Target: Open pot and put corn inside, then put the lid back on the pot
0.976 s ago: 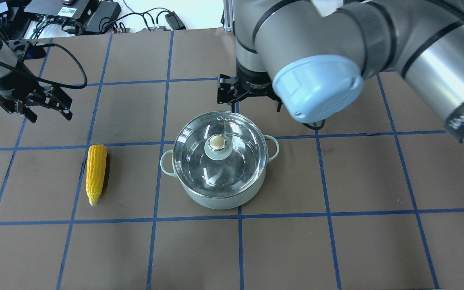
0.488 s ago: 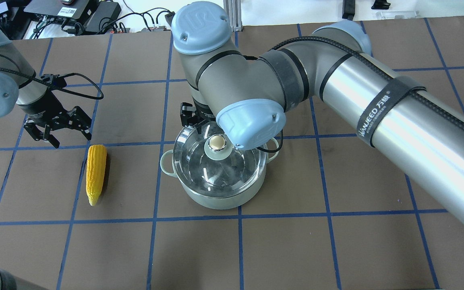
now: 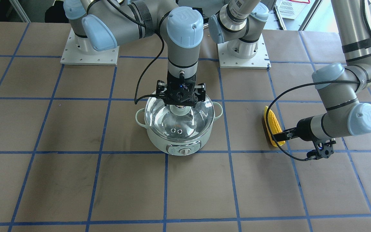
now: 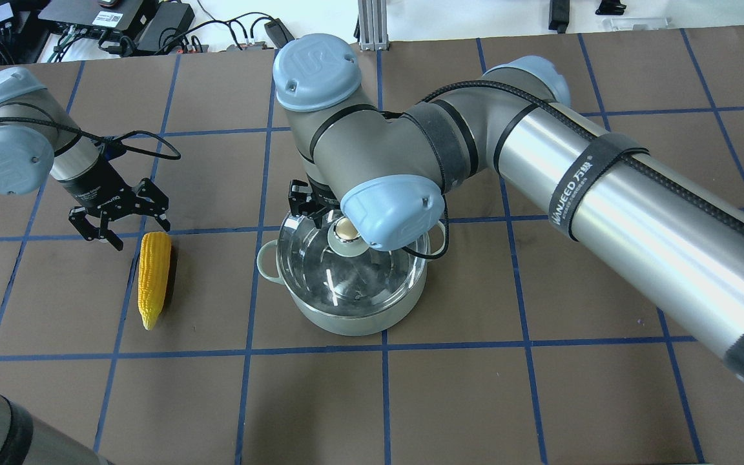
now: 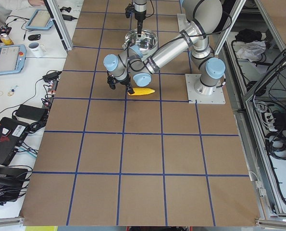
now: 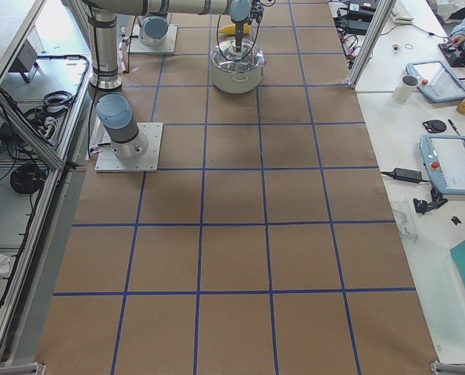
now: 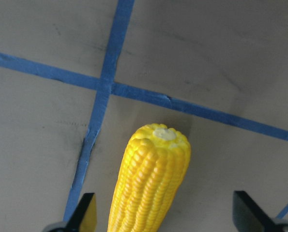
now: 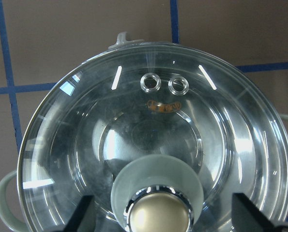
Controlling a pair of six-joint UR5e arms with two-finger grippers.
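Observation:
The pale green pot [image 4: 354, 321] stands mid-table with its clear glass lid [image 4: 340, 278] on it, dial facing the front-facing camera [image 3: 184, 150]. My right gripper [image 3: 180, 103] hangs straight over the lid's cream knob [image 8: 160, 215]. Its jaws are open, one finger [image 8: 83, 215] on each side of the knob, apart from it. The yellow corn [image 4: 154, 278] lies flat on the table, to the pot's left in the overhead view. My left gripper [image 4: 141, 234] is open above the corn's blunt end [image 7: 158, 145] and holds nothing.
Cables and electronics [image 4: 120, 26] lie past the table's far edge. The arm base plates [image 3: 90, 51] sit behind the pot in the front-facing view. Blue tape lines grid the brown table [image 4: 540, 400].
My right arm has swung in from behind the pot, so its gripper now hangs over the lid's knob. My left gripper has moved from the far left toward the corn's blunt end.

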